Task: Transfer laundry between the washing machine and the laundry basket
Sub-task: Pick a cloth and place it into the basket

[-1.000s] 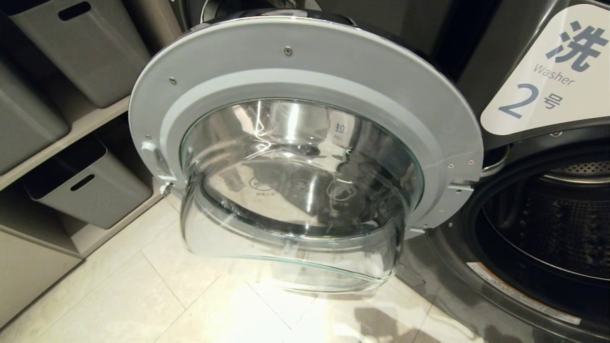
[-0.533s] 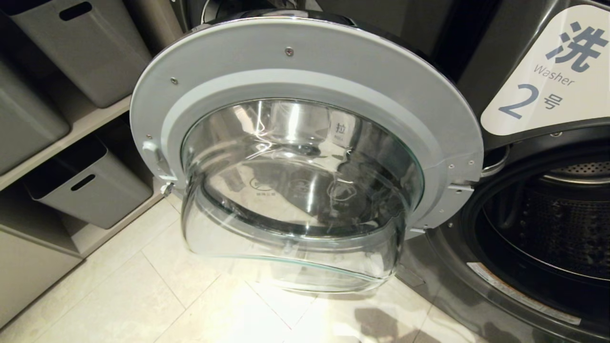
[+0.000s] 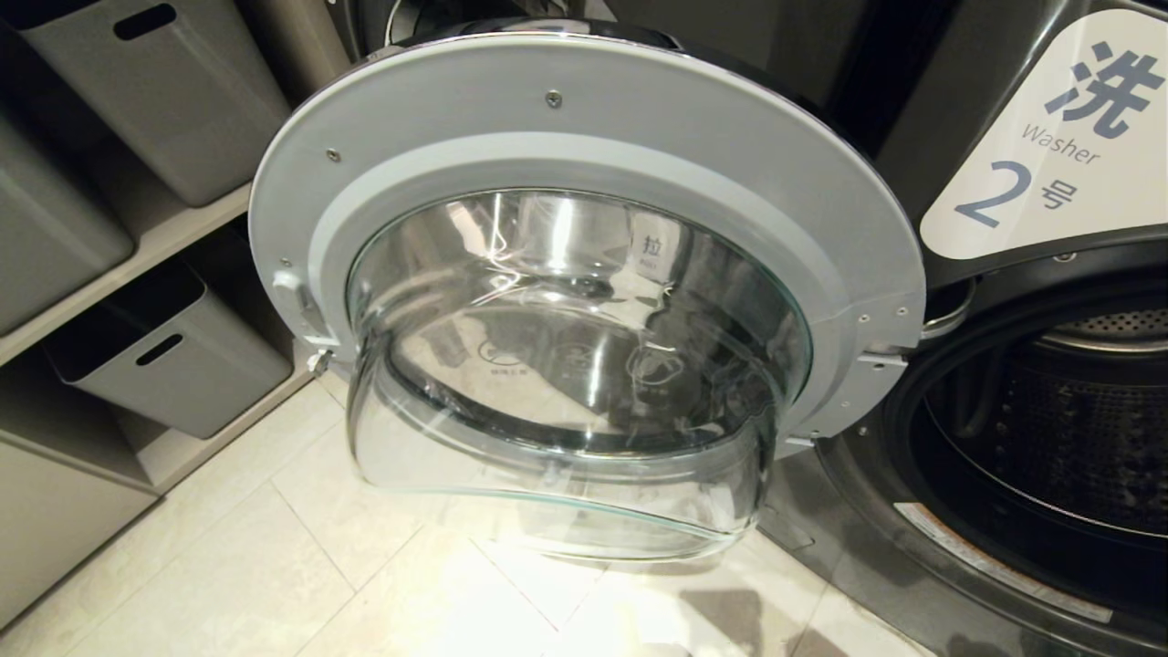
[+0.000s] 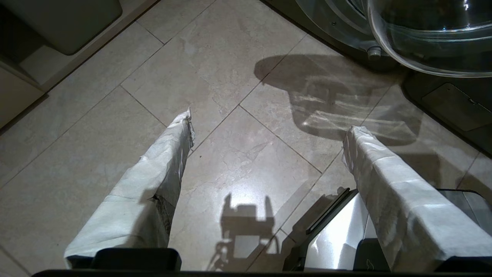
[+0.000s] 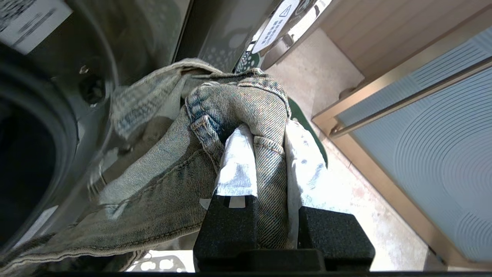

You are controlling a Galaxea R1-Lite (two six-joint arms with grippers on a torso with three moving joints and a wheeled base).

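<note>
While beside the washer drum (image 5: 23, 161), denim jeans (image 5: 161, 184) clamped between right claw (image 5: 265, 142) fingers

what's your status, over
Right gripper shut on denim garment beside washer opening. Left gripper open, empty, over floor. Washer door wide open.

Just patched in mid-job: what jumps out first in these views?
The washer door dominates the head view, swung wide open with its glass bowl bulging forward, the dark drum open to its right. Beside the machine, the right gripper is shut on a bunched denim garment. The left gripper hangs open over bare floor tiles.
</note>
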